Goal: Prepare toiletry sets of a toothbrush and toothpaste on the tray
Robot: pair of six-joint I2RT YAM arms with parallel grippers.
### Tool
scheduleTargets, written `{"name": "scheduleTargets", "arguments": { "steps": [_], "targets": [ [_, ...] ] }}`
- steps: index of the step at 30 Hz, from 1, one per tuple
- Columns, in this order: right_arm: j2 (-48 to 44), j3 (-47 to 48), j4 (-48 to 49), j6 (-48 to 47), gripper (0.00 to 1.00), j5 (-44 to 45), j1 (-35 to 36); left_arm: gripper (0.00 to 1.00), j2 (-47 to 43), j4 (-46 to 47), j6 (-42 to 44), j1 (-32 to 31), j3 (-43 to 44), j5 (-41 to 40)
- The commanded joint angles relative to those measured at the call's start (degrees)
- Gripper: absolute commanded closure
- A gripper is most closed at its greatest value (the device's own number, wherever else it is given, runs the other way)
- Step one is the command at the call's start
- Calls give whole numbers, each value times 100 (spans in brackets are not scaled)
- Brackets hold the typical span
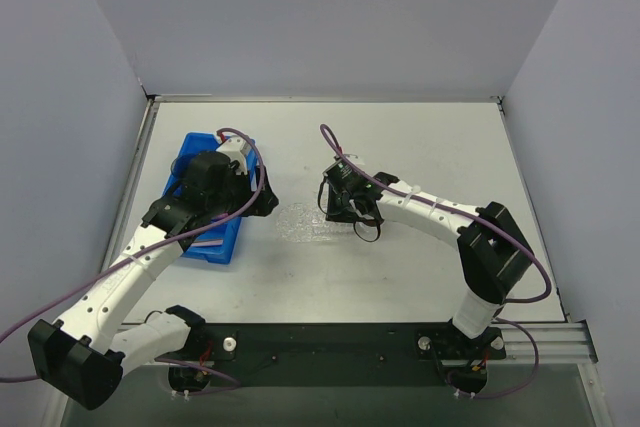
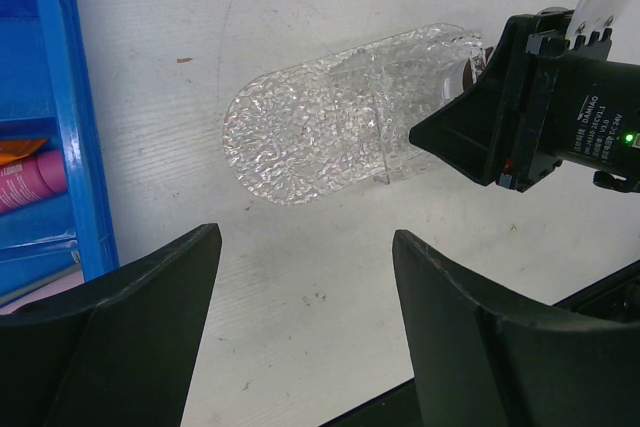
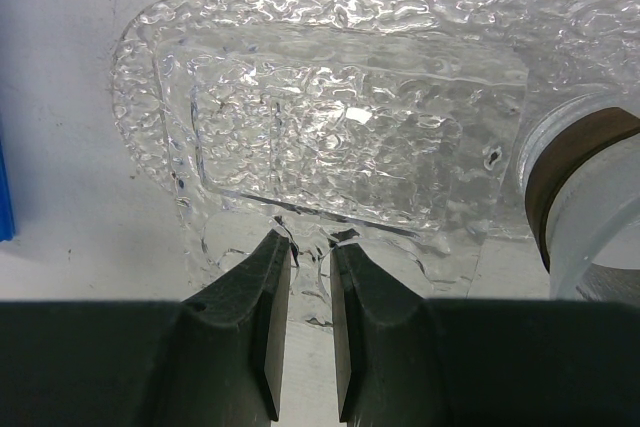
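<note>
Nearly closed, right tool (image 3: 309, 247), pinching clear plastic bag

Your table (image 1: 420, 147) is a flat white surface, lightly scuffed and flecked with a few small dark marks. On its left side stands a deep blue plastic bin with compartments (image 1: 215, 247). At the middle lies a flat oval tray of clear, bumpy plastic (image 1: 300, 219), lengthwise left to right, with a strip of bare table between it and the bin. At the tray's right end stands a clear round cup with a dark bottom (image 3: 590, 197); you can't tell whether it rests on the tray or the table.
</note>
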Motion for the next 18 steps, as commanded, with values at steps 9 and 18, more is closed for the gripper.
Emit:
{"name": "scheduleTargets", "arguments": {
  "steps": [9, 18],
  "targets": [
    [138, 78, -186, -1, 78, 142, -46, 20, 22, 223, -9, -22, 5, 73],
    [95, 122, -195, -36, 60, 239, -46, 20, 13, 206, 8, -22, 14, 73]
  ]
}}
